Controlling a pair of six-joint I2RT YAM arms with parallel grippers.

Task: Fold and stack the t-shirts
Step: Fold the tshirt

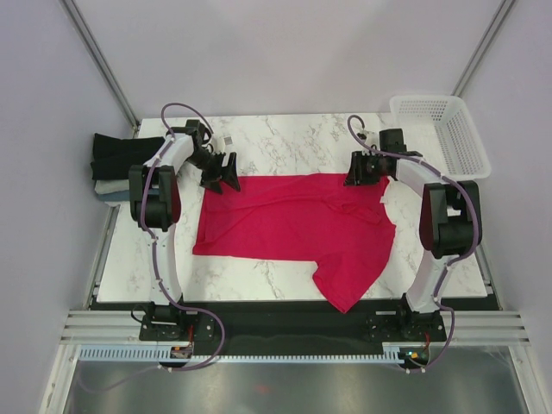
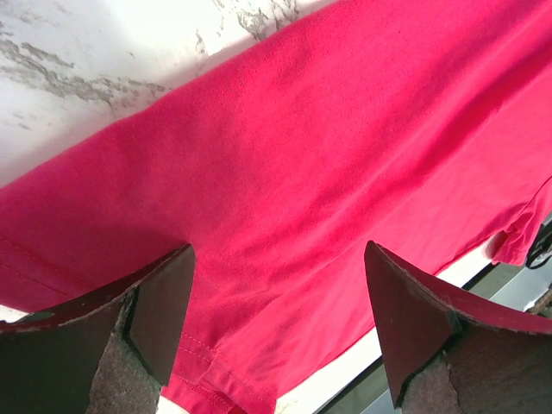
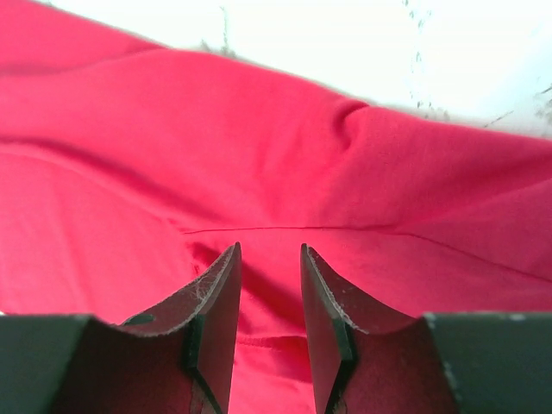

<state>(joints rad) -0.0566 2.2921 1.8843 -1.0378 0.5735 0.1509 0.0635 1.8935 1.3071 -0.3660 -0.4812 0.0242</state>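
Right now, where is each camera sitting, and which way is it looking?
Top: above and behind the arm bases, looking down on the table, red shirt, basket and both arms.
Left wrist: on the left arm, looking past the wide-open left gripper at the shirt's hem.
Right wrist: on the right arm, looking past the narrowly parted right gripper at rumpled shirt.
Shared: all three show the shirt.

Two white arms, the left arm (image 1: 164,267) and the right arm (image 1: 427,280), have bulky black joint blocks and a looping purple cable (image 1: 185,108) each. The left gripper (image 2: 280,248) has dark wedge-shaped fingers (image 2: 159,310) backed with rough grey padding.
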